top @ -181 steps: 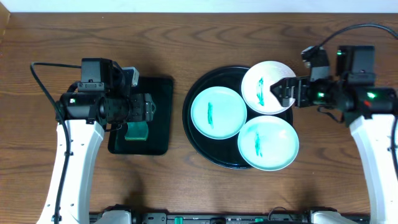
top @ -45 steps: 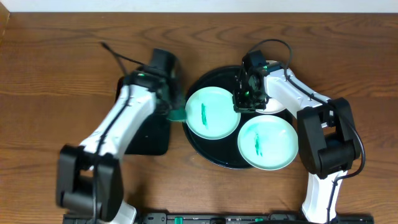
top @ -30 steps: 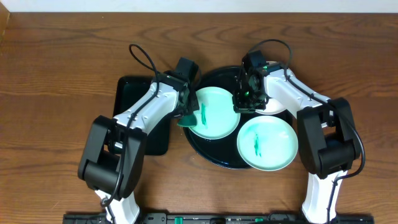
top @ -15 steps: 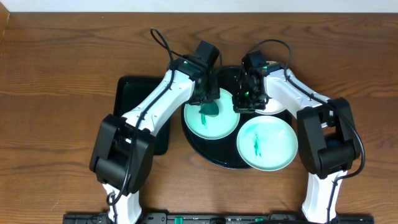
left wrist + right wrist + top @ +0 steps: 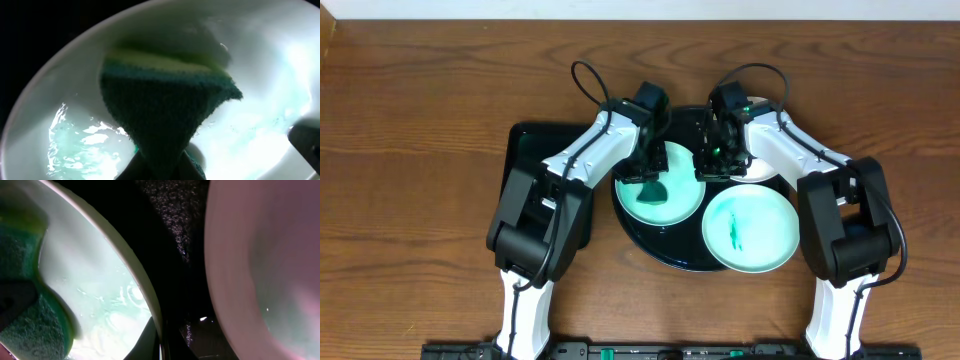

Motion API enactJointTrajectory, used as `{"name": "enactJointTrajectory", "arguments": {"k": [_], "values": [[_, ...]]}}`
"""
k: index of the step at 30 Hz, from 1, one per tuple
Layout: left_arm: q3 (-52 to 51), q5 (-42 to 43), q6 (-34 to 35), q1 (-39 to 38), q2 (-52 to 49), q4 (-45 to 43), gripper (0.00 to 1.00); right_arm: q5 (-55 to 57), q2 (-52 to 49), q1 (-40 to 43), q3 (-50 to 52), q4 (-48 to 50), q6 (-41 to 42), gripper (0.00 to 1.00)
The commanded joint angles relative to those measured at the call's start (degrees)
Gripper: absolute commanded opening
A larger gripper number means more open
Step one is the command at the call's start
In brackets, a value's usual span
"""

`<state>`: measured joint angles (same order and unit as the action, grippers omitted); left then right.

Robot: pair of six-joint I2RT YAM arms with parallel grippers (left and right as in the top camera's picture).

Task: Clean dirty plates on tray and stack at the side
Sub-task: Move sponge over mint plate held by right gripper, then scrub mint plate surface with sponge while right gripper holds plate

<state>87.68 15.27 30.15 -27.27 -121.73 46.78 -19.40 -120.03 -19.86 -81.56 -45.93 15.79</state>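
On the round black tray point(image 5: 670, 255) lie three plates. My left gripper point(image 5: 650, 178) is shut on a green sponge point(image 5: 654, 190) and presses it onto the left mint plate point(image 5: 685, 195). In the left wrist view the sponge point(image 5: 165, 110) covers the middle of that plate point(image 5: 260, 65). My right gripper point(image 5: 705, 172) is shut on the same plate's right rim point(image 5: 145, 297), its fingertips point(image 5: 150, 340) pinching the edge. The white plate point(image 5: 765, 165) sits behind, partly hidden by the right arm, and shows in the right wrist view point(image 5: 265, 255). The front mint plate point(image 5: 750, 228) carries a green streak.
A smaller rectangular black tray point(image 5: 525, 150) lies left of the round one, partly under the left arm. Bare wood tabletop point(image 5: 420, 120) stretches to the left and right of the trays. Both arms cross above the round tray's back half.
The left arm swung from the rectangular tray over to the left mint plate with the sponge and now rubs it there. The right gripper has come down and shut on the rim.
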Motion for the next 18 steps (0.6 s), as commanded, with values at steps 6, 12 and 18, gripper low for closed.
{"name": "enactJointTrajectory", "arguments": {"k": [6,12,18], "values": [[-1.38,30.8,-18.56,-0.48,-3.1,-3.52,0.07,-2.12,-2.51,-0.81,2.19,0.59,-0.61,0.01],[-1.09,13.35,-12.02,-0.26,-3.1,-6.14,0.07,-2.1,-2.51,-0.81,2.19,0.5,-0.61,0.01],[1.16,-15.43,1.16,0.02,-2.84,0.04,0.07,-2.08,-2.51,-0.81,2.19,0.5,-0.61,0.01]]}}
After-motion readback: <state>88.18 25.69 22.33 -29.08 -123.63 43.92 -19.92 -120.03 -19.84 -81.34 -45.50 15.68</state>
